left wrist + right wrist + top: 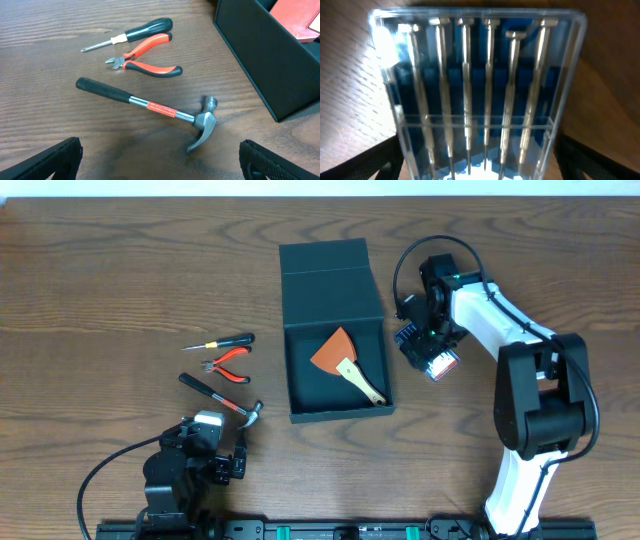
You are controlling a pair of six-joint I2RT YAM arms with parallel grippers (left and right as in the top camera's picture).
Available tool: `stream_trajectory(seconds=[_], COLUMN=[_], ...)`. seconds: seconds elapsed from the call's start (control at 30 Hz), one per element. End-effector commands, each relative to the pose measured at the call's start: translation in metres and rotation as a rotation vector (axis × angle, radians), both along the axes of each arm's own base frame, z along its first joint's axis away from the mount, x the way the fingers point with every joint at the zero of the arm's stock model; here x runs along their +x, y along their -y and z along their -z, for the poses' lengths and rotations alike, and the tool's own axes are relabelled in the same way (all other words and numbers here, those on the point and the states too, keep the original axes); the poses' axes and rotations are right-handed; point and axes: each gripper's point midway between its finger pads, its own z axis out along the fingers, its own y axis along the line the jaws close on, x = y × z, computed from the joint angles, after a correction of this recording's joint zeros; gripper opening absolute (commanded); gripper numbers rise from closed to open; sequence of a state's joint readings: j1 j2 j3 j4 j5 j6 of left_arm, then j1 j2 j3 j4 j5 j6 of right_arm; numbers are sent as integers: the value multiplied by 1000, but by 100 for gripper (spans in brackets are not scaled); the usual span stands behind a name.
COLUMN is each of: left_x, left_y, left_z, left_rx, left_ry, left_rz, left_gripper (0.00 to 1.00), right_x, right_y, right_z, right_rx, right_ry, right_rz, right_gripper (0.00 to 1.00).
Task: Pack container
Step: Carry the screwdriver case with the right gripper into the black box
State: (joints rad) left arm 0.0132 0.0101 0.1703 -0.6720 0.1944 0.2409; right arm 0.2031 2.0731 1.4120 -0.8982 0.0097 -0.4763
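Note:
The container (pixel 292 370) is a dark square box lying open mid-table, its flap lid (pixel 325 275) folded back; an orange scraper with a wooden handle (pixel 343 360) lies inside. Its corner wall (pixel 260 55) shows in the left wrist view. My right gripper (pixel 432 350) is to the box's right, jaws wide, with a clear case of precision screwdrivers (pixel 480 75) between its fingers (pixel 375 162); contact with the case is unclear. My left gripper (pixel 160 157) stands open just short of a hammer (pixel 150 106), nothing between its fingers.
Left of the box lie the hammer (pixel 222 397), red-handled pliers (pixel 228 365) and a black-handled screwdriver (pixel 222 341). The right arm's white base (pixel 520 470) stands at the front right. Bare wood surrounds the tools.

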Motion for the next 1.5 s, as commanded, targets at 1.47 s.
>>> stream_trajectory(seconds=[1.47], left_x=[1], left_y=[-3], left_z=[2], left_rx=[15], left_ry=[3], left_rz=[-6], left_gripper=[99], right_x=[46], right_y=[-26], right_z=[-54], right_rx=[34], right_ry=[93], right_rz=[0], right_gripper=[57])
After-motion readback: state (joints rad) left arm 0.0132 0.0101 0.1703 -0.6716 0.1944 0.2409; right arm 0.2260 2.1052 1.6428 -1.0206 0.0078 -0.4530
